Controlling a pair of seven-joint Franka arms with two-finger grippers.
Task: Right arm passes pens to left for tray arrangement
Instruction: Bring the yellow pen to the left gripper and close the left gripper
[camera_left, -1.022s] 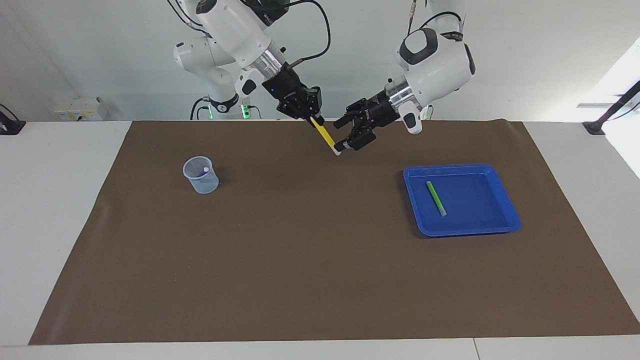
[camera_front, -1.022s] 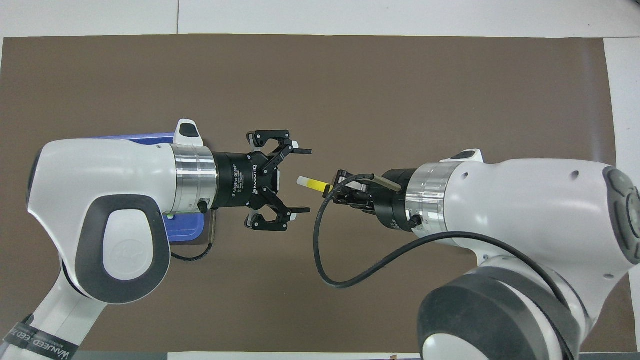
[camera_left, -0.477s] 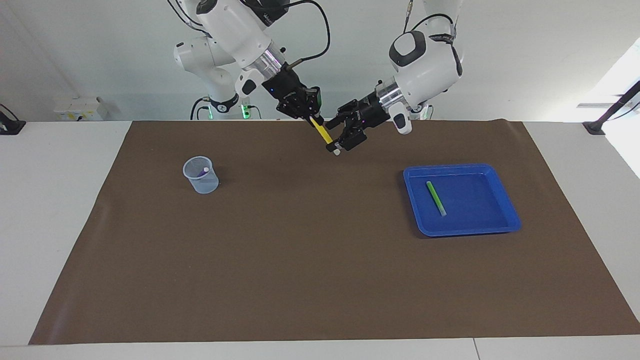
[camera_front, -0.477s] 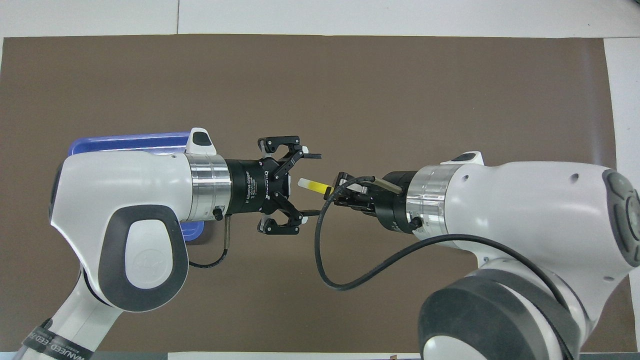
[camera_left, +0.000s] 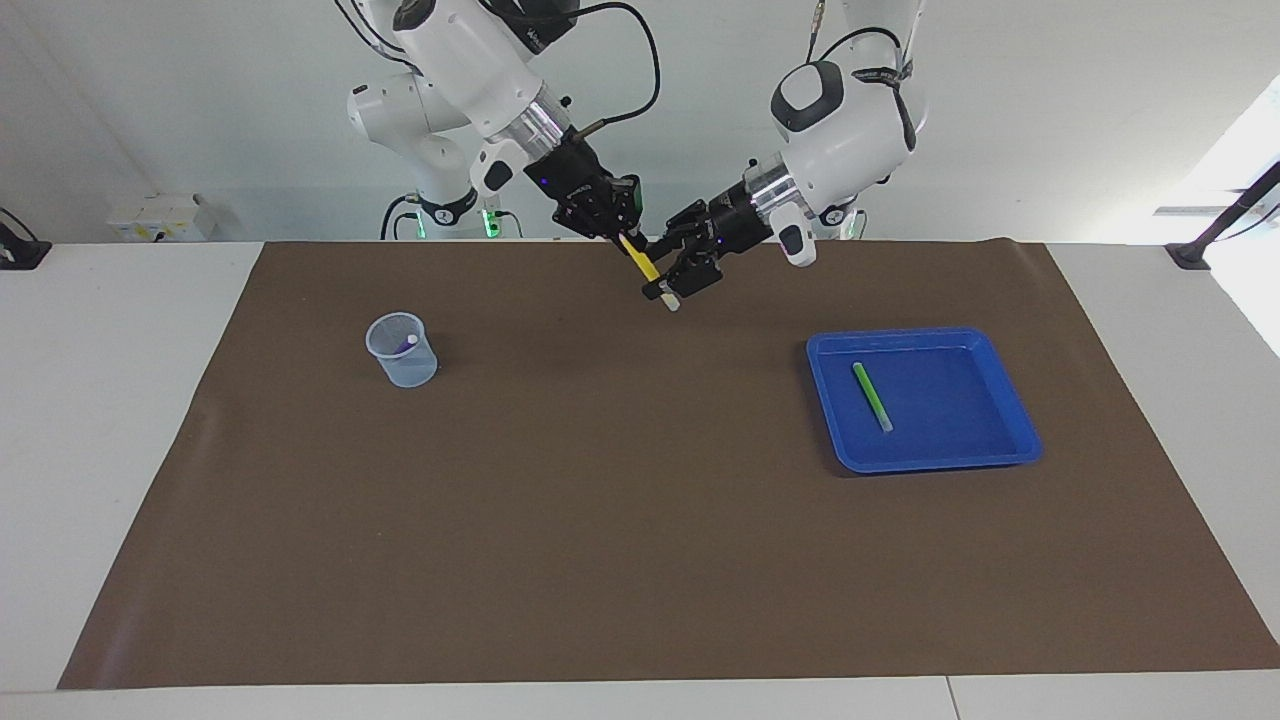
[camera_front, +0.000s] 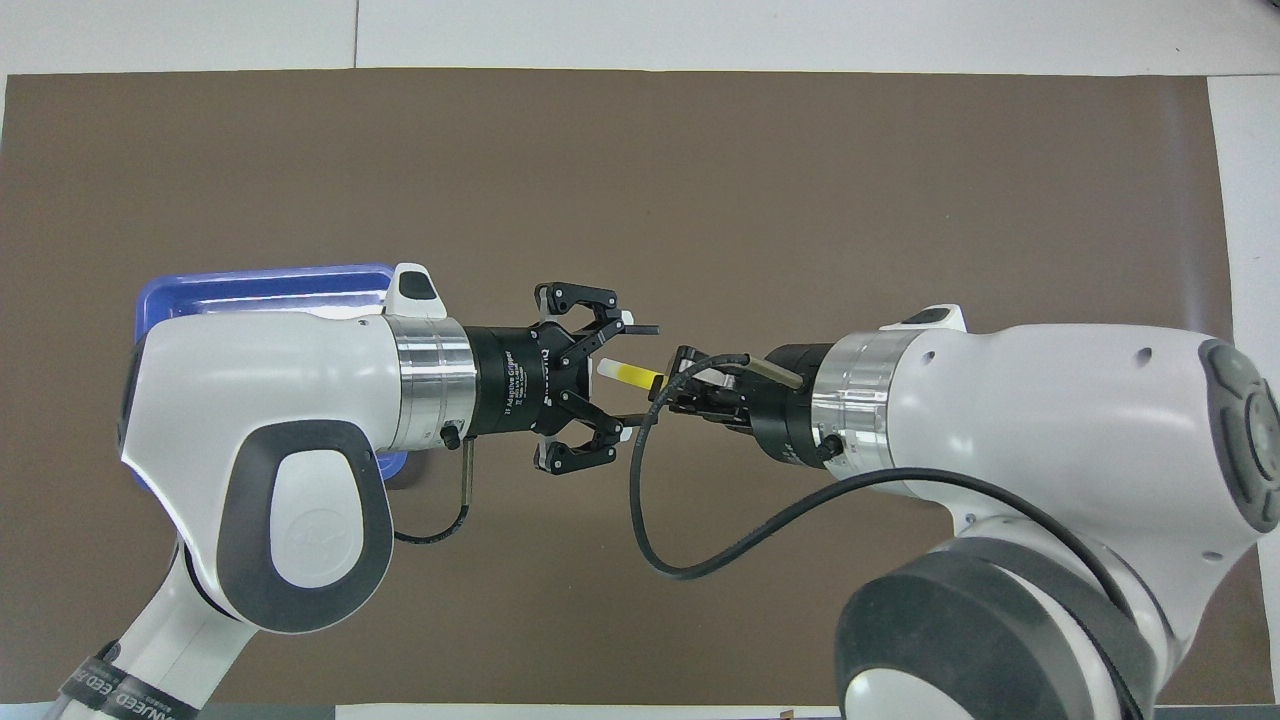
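One yellow pen (camera_front: 632, 373) clamped by right gripper (camera_front: 678, 385), tip toward left gripper (camera_front: 636, 376), jaws apart.

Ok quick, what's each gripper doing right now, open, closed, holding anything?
Right gripper: shut on the yellow pen, held up over the mat.
Left gripper: open, fingers on either side of the pen's pale tip, not yet gripping.

Yellow pen (camera_front: 631, 373) — between left gripper (camera_front: 634, 377) fingers, right gripper (camera_front: 672, 385) gripping.
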